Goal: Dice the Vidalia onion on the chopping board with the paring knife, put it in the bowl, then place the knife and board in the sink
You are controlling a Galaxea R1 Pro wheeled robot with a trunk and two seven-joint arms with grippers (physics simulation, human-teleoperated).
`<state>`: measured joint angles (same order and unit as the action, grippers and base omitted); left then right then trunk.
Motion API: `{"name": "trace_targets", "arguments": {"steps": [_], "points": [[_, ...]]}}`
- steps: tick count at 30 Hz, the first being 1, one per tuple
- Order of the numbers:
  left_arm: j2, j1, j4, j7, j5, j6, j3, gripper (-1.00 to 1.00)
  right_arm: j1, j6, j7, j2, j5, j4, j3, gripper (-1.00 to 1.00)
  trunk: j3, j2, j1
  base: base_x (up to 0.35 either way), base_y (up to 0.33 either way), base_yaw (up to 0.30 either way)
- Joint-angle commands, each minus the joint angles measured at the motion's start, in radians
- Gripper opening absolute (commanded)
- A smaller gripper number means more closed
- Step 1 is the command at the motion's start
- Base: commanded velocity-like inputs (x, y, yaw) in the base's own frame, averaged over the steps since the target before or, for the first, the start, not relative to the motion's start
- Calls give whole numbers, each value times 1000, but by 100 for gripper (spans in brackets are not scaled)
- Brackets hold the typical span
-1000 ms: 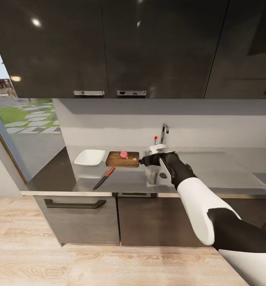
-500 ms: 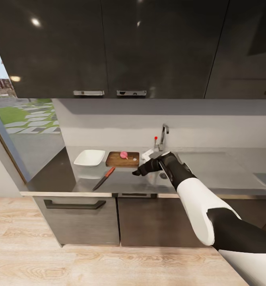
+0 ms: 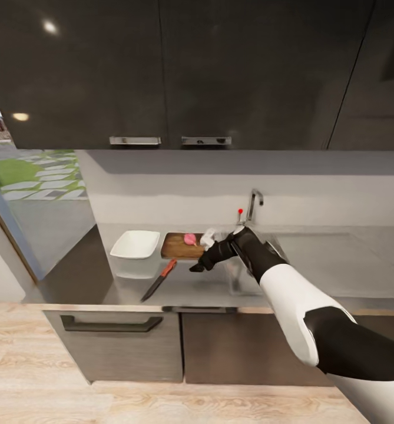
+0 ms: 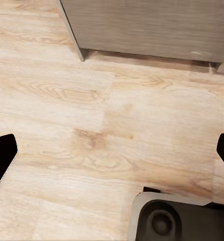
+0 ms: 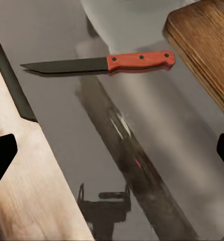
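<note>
The pinkish Vidalia onion [image 3: 189,238] rests on the brown chopping board [image 3: 174,247], beside the white bowl [image 3: 136,244] on the grey countertop [image 3: 191,287]. In front of the board lies the paring knife [image 3: 159,279], blade toward the counter's edge. My right gripper [image 3: 196,267] hovers open over the countertop, just right of the knife and in front of the board. From the right wrist, the knife [image 5: 140,61] and a corner of the board [image 5: 207,45] lie ahead, the gripper [image 5: 112,153] holding nothing. My arm hides much of the sink [image 3: 237,281]. My left gripper [image 4: 112,150] hangs open over the floor.
A chrome faucet [image 3: 254,204] with a red knob [image 3: 240,211] stands behind the sink, whose drainboard [image 3: 332,265] stretches right. Dark wall cabinets [image 3: 161,70] hang above. Below the counter are cabinet fronts with a bar handle [image 3: 111,324]. The robot's base [image 4: 180,221] sits on the wooden floor.
My right gripper has moved left, from over the sink to the countertop next to the knife. The head camera has shifted. Onion, board, bowl and knife stay in place.
</note>
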<state>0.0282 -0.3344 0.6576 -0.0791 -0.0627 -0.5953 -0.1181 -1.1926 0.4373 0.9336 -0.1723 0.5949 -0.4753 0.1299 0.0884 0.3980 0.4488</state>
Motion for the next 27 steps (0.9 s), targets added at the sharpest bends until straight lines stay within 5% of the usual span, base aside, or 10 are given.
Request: {"name": "trace_targets", "arguments": {"steps": [1,14,20,27], "points": [[0,0,1,-2,-6,-1,3,100,-1,-6,24,-1,7,-2,5,100,2,2,1,279,216,0],[0,0,-1,-1,-6,-1,3,100,-1,-158,145,2,13,-2,21,100,2,2,1,240,221,0],[0,0,-1,-1,-6,-1,3,100,0,-194,156,8,12,-1,175,100,2,2,1,36,43,0],[-1,0,-1,-1,-6,-1,3,100,0,-251,177,16,12,21,232,100,2,2,1,2,3,0]]}}
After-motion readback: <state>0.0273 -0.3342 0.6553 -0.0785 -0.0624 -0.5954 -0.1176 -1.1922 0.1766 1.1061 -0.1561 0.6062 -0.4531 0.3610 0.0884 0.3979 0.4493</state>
